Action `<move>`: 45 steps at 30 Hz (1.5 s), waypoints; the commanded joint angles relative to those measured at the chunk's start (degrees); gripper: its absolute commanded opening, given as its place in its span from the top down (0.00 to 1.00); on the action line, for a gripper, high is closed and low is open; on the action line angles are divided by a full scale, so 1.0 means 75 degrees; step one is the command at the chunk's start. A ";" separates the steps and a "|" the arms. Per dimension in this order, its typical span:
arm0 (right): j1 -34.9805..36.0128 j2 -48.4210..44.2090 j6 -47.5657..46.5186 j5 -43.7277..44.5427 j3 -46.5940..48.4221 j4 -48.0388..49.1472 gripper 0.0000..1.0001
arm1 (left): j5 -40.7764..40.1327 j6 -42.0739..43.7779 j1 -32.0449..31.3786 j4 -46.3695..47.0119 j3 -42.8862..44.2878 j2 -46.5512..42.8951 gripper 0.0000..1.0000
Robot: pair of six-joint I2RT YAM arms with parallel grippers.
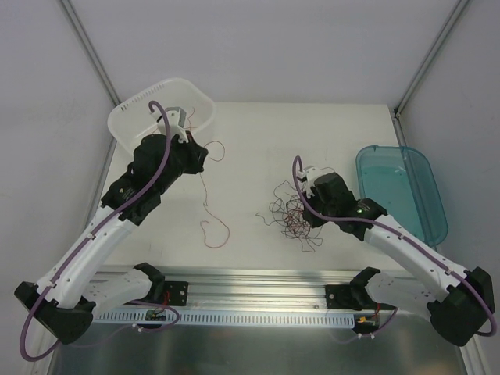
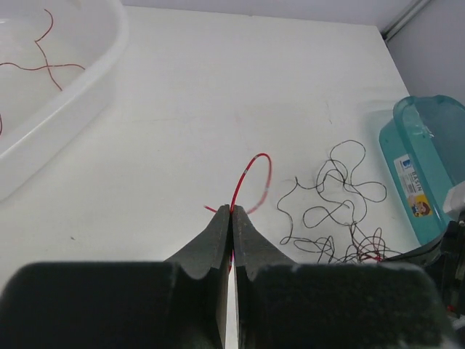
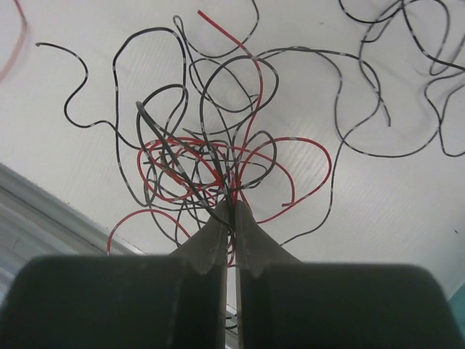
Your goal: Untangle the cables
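Observation:
A tangle of thin red and black cables lies on the white table right of centre. My right gripper is at its right edge. In the right wrist view the gripper is shut on several strands of the tangle. My left gripper is near the white tub, shut on one red cable that trails down the table to a loop. In the left wrist view the gripper pinches this red cable, and the tangle lies to the right.
A white plastic tub stands at the back left, with red cables inside it. A teal bin stands at the right; it also shows in the left wrist view. An aluminium rail runs along the near edge.

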 commanded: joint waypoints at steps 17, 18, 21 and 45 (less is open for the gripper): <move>-0.0546 0.0512 0.1635 -0.0285 -0.0169 0.0587 0.49 | -0.0968 0.0830 0.0465 -0.0910 0.1286 0.0377 1.00; -0.0487 0.0477 0.1647 -0.0285 -0.0181 0.0587 0.42 | -0.0980 0.0923 0.0488 -0.0934 0.1487 0.0448 1.00; -0.0334 0.0267 0.1624 -0.0274 -0.0146 0.0412 0.22 | -0.1051 0.1006 0.0547 -0.1063 0.2342 0.0718 1.00; 0.0393 -0.2523 0.1846 -0.0614 -0.0591 -0.0819 0.00 | -0.1885 0.3715 0.3170 0.1690 0.9084 0.5827 1.00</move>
